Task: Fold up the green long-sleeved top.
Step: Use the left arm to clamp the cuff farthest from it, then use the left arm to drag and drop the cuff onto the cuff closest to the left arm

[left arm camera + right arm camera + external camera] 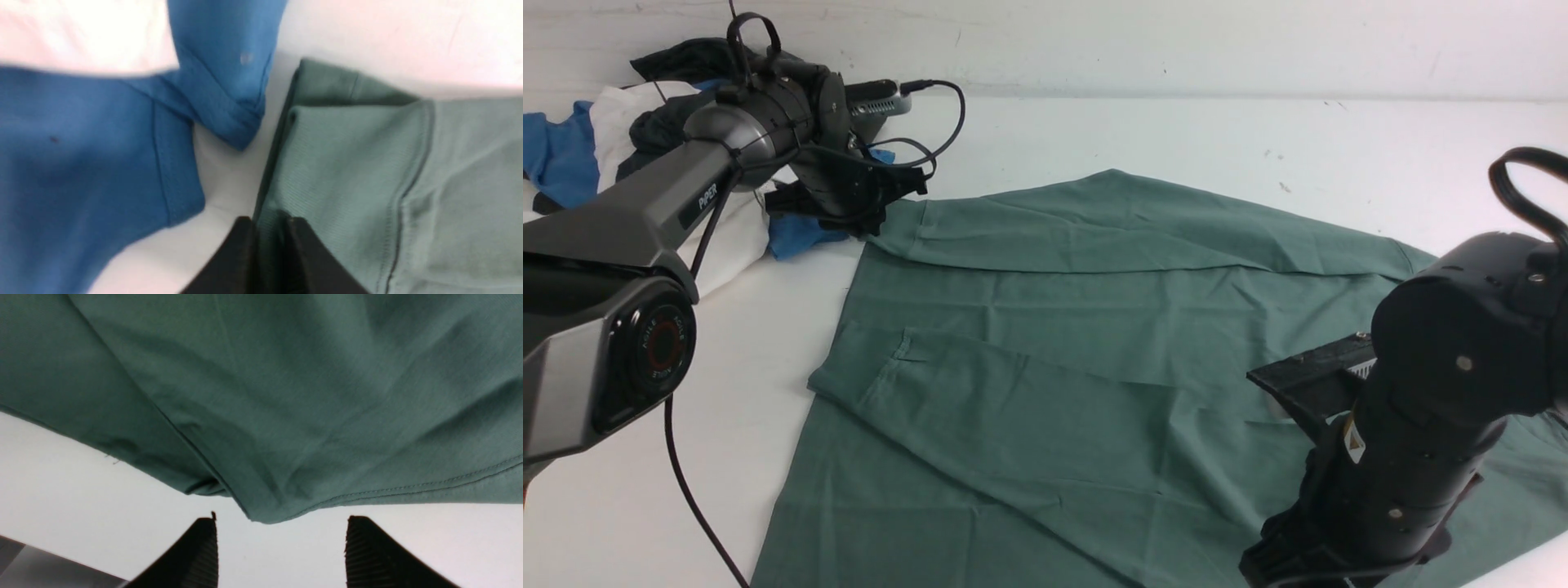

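Note:
The green long-sleeved top point(1086, 359) lies spread on the white table, with both sleeves folded across its body. Its neck label and chest logo are hidden. My left gripper point(870, 219) is at the top's far left corner, shut on the ribbed cuff of the far sleeve point(339, 163); the jaws pinch the cuff's edge point(270, 228). My right gripper point(280, 531) is open and empty, just off a corner of the top's edge point(261, 506) at the near right, not touching it. In the front view the right arm hides its fingers.
A pile of blue point(560, 155), white point(621, 122) and dark garments point(678, 61) lies at the far left, behind the left arm. The blue garment point(102, 143) lies next to the green cuff. The table's edge point(41, 559) is near the right gripper.

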